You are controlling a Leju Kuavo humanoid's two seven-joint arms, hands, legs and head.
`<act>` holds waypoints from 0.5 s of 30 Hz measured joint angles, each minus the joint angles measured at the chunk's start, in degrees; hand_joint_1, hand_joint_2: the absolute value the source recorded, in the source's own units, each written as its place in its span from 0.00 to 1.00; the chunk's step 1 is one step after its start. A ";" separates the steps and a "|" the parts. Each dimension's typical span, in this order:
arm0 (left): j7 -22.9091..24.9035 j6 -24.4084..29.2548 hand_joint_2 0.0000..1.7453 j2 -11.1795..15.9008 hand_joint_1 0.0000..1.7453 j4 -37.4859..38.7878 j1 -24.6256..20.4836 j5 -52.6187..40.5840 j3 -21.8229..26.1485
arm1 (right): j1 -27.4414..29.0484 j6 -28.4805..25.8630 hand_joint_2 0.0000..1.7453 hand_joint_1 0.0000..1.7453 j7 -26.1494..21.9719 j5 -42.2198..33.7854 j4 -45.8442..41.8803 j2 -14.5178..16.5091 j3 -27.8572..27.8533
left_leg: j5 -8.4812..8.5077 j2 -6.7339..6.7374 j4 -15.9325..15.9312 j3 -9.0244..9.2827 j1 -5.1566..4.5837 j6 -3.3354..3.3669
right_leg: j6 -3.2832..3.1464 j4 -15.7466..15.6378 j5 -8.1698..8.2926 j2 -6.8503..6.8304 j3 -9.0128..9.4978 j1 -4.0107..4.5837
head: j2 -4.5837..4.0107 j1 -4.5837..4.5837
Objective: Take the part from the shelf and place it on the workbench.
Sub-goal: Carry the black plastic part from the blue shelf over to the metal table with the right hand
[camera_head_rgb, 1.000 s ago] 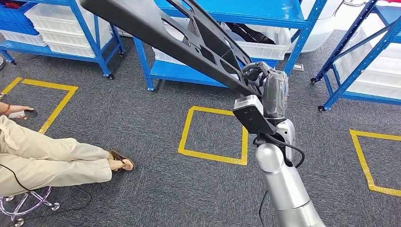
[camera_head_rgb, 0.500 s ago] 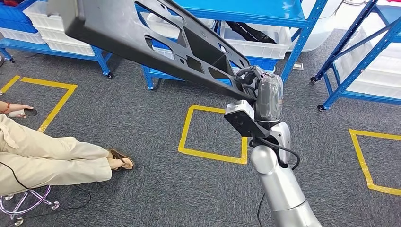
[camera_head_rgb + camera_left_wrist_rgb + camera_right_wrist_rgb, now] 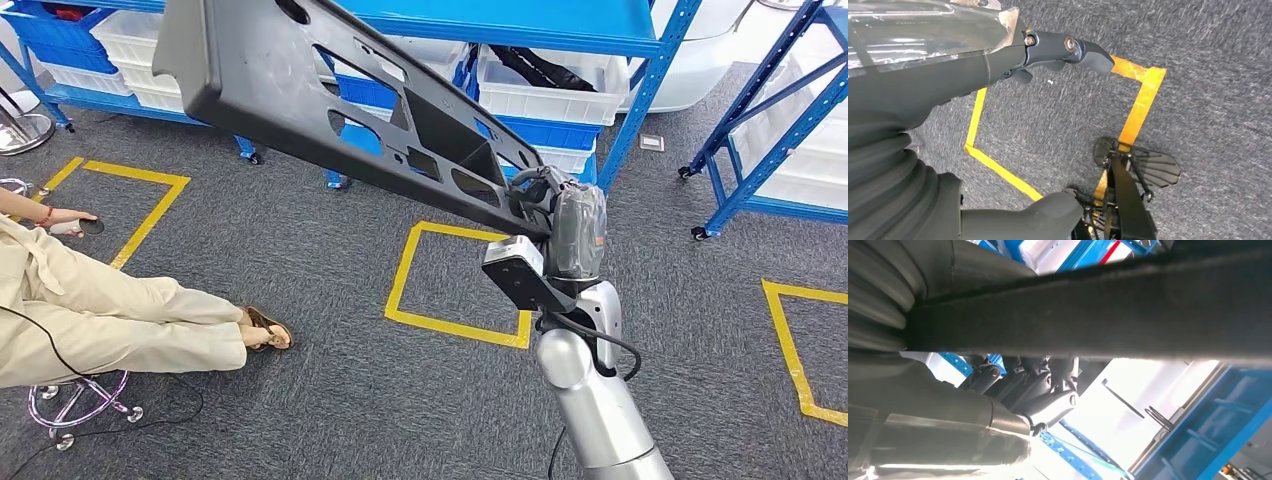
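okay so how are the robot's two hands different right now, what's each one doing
The right hand grips one end of the long black part, which it holds up in the air. The left hand holds nothing.

The right hand is raised in front of the blue shelves, as the head view shows. The left hand hangs low over the grey carpet, above a yellow tape square.

Both wear the same grey cover.

Head view looks down from high onto carpet [image 3: 300, 400]; left wrist view faces that carpet close up; right wrist view, closest, peers along the part [image 3: 1098, 310].
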 joint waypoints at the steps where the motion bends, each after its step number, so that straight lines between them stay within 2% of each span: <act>1: 0.02 0.00 1.00 -0.01 0.00 0.01 0.00 0.01 -0.01 | 0.03 -0.01 1.00 1.00 -0.01 0.07 -0.07 0.01 -0.01 | -1.72 0.65 2.50 -1.06 0.07 -0.07 | -0.42 -0.03 0.24 -0.29 -0.18 0.05 | 0.00 -0.05; 3: 0.10 0.01 1.00 -0.02 0.00 0.01 -0.05 0.10 0.01 | 0.24 -0.02 1.00 1.00 -0.04 0.15 -0.17 -0.01 -0.01 | -6.04 1.58 10.12 -4.08 0.02 -0.10 | -0.90 0.00 0.50 -0.93 -0.54 0.55 | 0.00 -0.12; 4: 0.17 0.02 1.00 -0.02 0.00 0.01 -0.06 0.23 0.01 | 0.45 -0.02 1.00 1.00 -0.08 0.17 -0.19 -0.01 -0.01 | -7.48 1.68 13.49 -5.31 -0.01 -0.05 | -1.00 0.01 0.55 -1.32 -0.69 0.83 | 0.00 -0.12; 5: 0.24 0.05 1.00 -0.02 0.00 0.02 -0.05 0.37 0.02 | 0.68 -0.02 1.00 1.00 -0.11 0.20 -0.20 0.01 0.00 | -7.98 1.74 15.18 -5.74 -0.08 0.11 | -1.06 0.01 0.58 -1.73 -0.78 1.08 | 0.00 -0.13; 6: 0.31 0.09 1.00 -0.03 0.00 0.02 -0.05 0.51 0.02 | 0.87 -0.01 1.00 1.00 -0.15 0.23 -0.20 0.07 0.02 | -7.50 1.84 14.69 -5.06 -0.21 0.41 | -1.07 0.02 0.57 -2.12 -0.80 1.31 | 0.00 -0.13; 8: 0.39 0.17 1.00 -0.03 0.00 0.02 -0.09 0.71 0.02 | 0.95 0.01 1.00 1.00 -0.21 0.32 -0.24 0.32 0.05 | -4.85 2.78 8.04 -0.82 -0.83 1.60 | -1.11 0.02 0.53 -2.85 -0.73 1.68 | 0.00 -0.13; 10: 0.44 0.20 1.00 0.01 0.00 0.02 -0.28 0.83 0.01 | 0.88 0.02 1.00 1.00 -0.28 0.37 -0.34 0.58 0.08 | -3.37 4.31 1.76 2.82 -1.70 2.77 | -1.10 0.05 0.45 -3.55 -0.78 2.15 | 0.00 -0.08; 11: 0.47 0.20 1.00 0.01 0.00 0.02 -0.34 0.87 0.01 | 0.88 0.02 1.00 1.00 -0.31 0.38 -0.38 0.68 0.10 | -3.35 4.69 0.52 3.42 -2.05 3.09 | -1.05 0.06 0.40 -3.92 -0.83 2.28 | 0.01 -0.05; 13: 0.54 0.22 1.00 -0.02 0.00 0.02 -0.31 0.88 0.02 | 0.89 0.02 1.00 1.00 -0.34 0.49 -0.45 0.84 0.12 | -3.25 4.12 -0.04 3.41 -2.33 3.35 | -0.84 -0.03 0.33 -4.78 -0.81 2.43 | 0.01 -0.06; 14: 0.60 0.23 1.00 -0.05 0.00 0.03 -0.26 0.89 0.03 | 0.98 0.02 1.00 1.00 -0.36 0.57 -0.56 0.90 0.13 | -2.98 3.74 -0.47 3.57 -2.21 3.50 | -0.66 0.15 0.12 -4.80 -0.90 2.43 | 0.01 -0.06; 15: 0.66 0.25 1.00 -0.09 0.00 0.03 -0.25 0.91 0.03 | 1.09 0.02 1.00 1.00 -0.40 0.69 -0.72 0.90 0.14 | -2.66 3.35 -0.96 3.77 -2.02 3.74 | -0.54 0.89 -0.40 -4.21 -1.24 2.40 | 0.00 -0.06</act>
